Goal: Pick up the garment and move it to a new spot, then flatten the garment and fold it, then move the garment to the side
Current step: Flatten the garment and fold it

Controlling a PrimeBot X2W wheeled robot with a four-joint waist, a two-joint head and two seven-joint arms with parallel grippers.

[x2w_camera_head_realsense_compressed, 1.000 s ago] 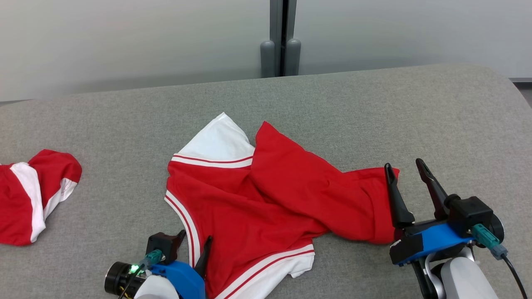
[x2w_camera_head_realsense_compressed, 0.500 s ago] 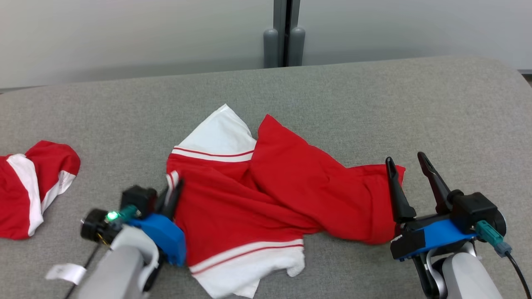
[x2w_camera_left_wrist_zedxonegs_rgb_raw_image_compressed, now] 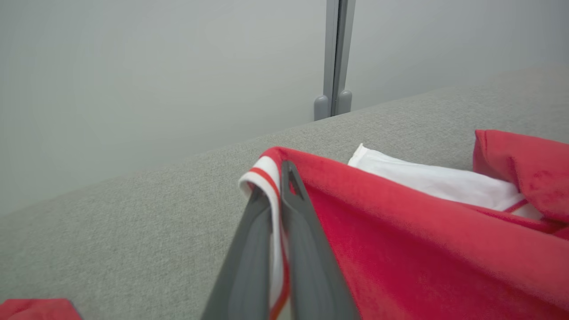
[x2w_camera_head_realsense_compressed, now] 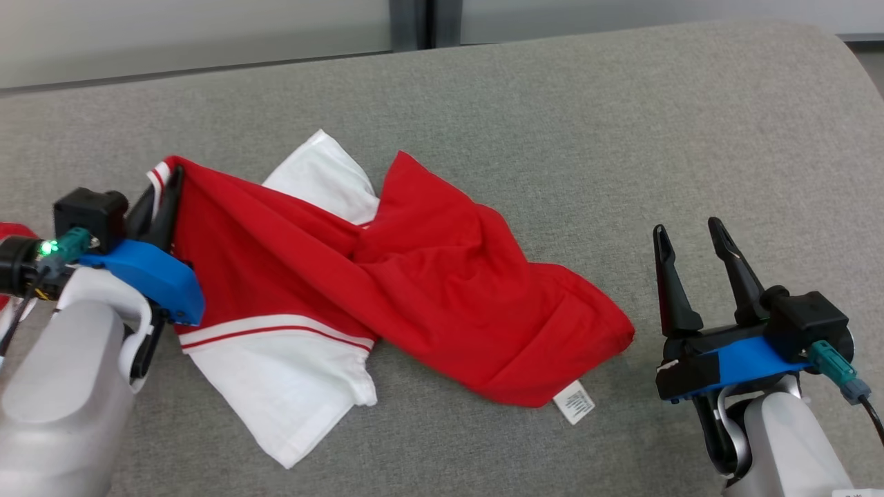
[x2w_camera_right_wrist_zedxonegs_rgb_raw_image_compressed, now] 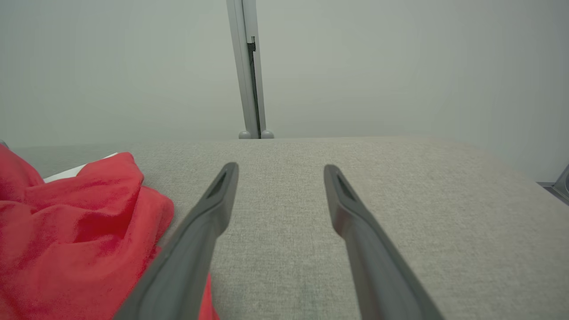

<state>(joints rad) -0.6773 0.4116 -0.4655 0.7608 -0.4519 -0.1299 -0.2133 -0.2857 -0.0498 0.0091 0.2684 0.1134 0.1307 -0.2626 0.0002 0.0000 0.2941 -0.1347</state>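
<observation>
Left end effector point(x2w_camera_head_realsense_compressed: 164, 188) pinched closed on striped edge of garment point(x2w_camera_head_realsense_compressed: 428, 276); cloth trailed rightward across grey counter point(x2w_camera_head_realsense_compressed: 621, 124). Right end effector point(x2w_camera_head_realsense_compressed: 687, 228) gaped wide, empty, just beyond red hem.

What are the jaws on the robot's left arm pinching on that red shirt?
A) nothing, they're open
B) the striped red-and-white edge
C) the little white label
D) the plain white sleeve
B: the left gripper has its jaws shut on the striped edge of the garment, while the label lies untouched at the far corner.
</observation>
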